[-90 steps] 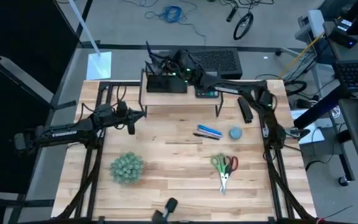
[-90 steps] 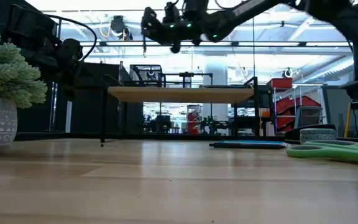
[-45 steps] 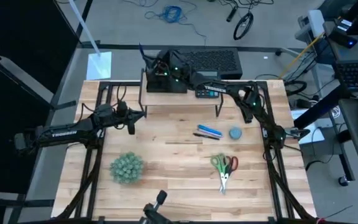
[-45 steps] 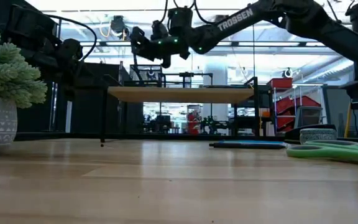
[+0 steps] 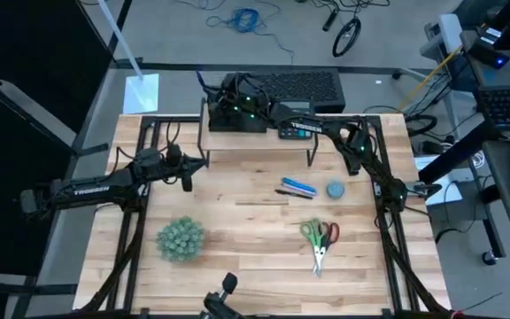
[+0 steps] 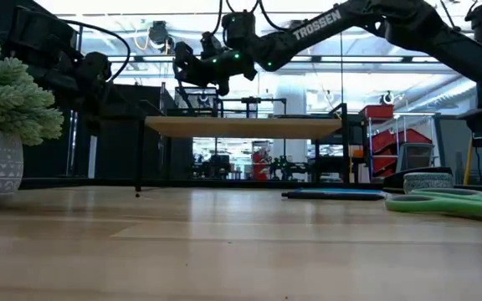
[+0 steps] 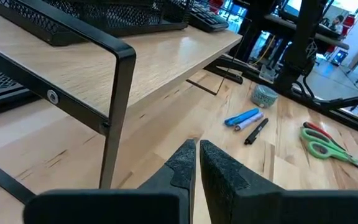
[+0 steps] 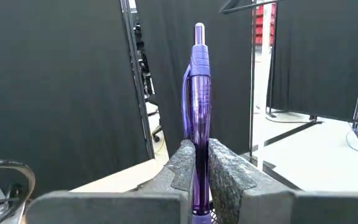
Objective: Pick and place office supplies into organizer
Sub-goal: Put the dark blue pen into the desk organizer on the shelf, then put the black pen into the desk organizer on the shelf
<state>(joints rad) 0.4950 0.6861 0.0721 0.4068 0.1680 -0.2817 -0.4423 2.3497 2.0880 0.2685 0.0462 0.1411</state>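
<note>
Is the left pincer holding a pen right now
No, the left pincer is shut on nothing; it is the right pincer that grips a purple pen.

So 4 cameras on me. The high one looks straight down at the whole table (image 5: 237, 239), both my arms in frame. The low one sits right at table level, looking flat across into the room, close to the plant (image 6: 7, 125); it shares the riser shelf (image 6: 243, 127) and the green-handled scissors (image 6: 442, 203) with the high view. My left wrist cam looks past my left gripper (image 7: 197, 163), close beside that same shelf, toward the blue pens (image 7: 242, 117). My right wrist cam faces dark curtains, pen (image 8: 199, 106) right up close in my right gripper (image 8: 197, 168).
</note>
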